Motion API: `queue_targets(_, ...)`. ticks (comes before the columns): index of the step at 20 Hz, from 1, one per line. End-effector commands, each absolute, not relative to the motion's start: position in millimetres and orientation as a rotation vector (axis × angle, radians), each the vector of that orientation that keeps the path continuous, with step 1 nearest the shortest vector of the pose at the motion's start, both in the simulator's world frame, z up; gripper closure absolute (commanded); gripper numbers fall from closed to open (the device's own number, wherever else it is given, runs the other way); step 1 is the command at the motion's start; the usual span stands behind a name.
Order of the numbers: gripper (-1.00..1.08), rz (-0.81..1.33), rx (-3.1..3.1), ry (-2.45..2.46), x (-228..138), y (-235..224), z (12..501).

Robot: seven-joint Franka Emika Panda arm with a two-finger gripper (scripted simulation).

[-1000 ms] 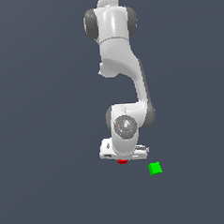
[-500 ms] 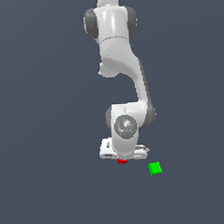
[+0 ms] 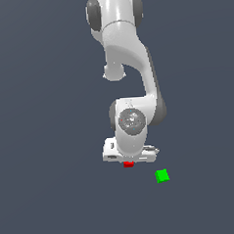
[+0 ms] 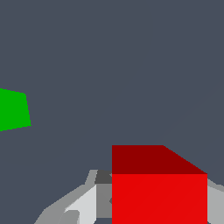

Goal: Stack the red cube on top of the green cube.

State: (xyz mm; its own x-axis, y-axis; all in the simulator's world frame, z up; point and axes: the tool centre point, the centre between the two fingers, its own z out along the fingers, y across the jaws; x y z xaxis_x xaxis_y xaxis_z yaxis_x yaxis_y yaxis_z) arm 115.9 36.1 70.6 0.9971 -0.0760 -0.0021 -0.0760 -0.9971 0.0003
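1. Exterior view shows the white arm (image 3: 131, 79) reaching down from the top of the picture, bent at its grey joints, with the wrist low over the flat dark grey counter (image 3: 47, 143)
2. Under the wrist sits the pincer (image 3: 128, 162), seen from above, so its fingers are hidden there; in the wrist view one grey finger (image 4: 83, 201) lies beside the red cube and another grey part shows at the cube's far side, but whether they press it I cannot tell
3. Only an edge of the red cube (image 3: 128, 164) peeks out below the pincer; the wrist view shows it close up, between the fingers
4. Alone on the counter, the green cube (image 3: 162, 175) lies near the red one, apart from it, toward the exterior view's right
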Motion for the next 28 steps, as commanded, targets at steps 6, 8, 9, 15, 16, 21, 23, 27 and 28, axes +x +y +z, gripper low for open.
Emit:
queue_targets(6,1.08,0.000,3.139,-0.120,116,36,114)
queue_targets(8,1.08,0.000,3.139,-0.120,116,36,119)
queue_targets(9,1.08,0.000,3.139,-0.120,117,36,120)
queue_targets(15,1.08,0.001,3.139,-0.119,118,37,119)
queue_targets(16,1.08,0.001,3.139,-0.119,118,38,119)
queue_targets(21,1.08,0.001,3.139,-0.119,123,52,113)
queue_targets(23,1.08,0.001,3.139,-0.119,126,60,110)
queue_targets(27,1.08,0.001,3.139,-0.119,133,79,101)
queue_targets(28,1.08,0.001,3.139,-0.119,134,84,99)
